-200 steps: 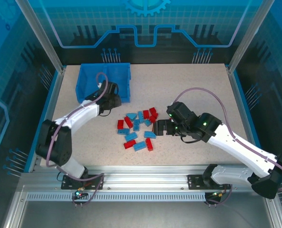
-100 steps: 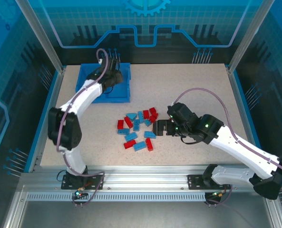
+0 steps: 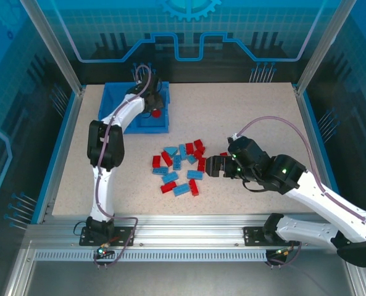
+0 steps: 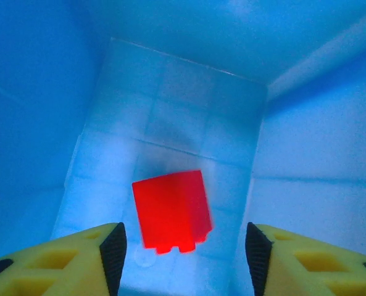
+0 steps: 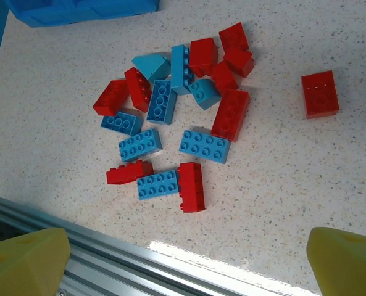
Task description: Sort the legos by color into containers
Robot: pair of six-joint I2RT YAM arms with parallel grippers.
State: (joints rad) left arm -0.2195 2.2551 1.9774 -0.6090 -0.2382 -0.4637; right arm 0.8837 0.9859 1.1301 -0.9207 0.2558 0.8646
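Left gripper [image 4: 183,246] parted, 1 red brick [image 4: 172,211] apparently loose over bin [image 4: 189,111]; right gripper [image 5: 186,262] wide open, empty. A high drop may bounce it out.

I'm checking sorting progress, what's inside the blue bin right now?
One red brick near the bin's right side, below the open left gripper. The left arm covers the bin's middle, so anything there is hidden.

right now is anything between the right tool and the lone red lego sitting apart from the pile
Nothing visible does. The lone red lego lies on the bare table, clear of the pile, and only open tabletop shows between it and the open right tool.
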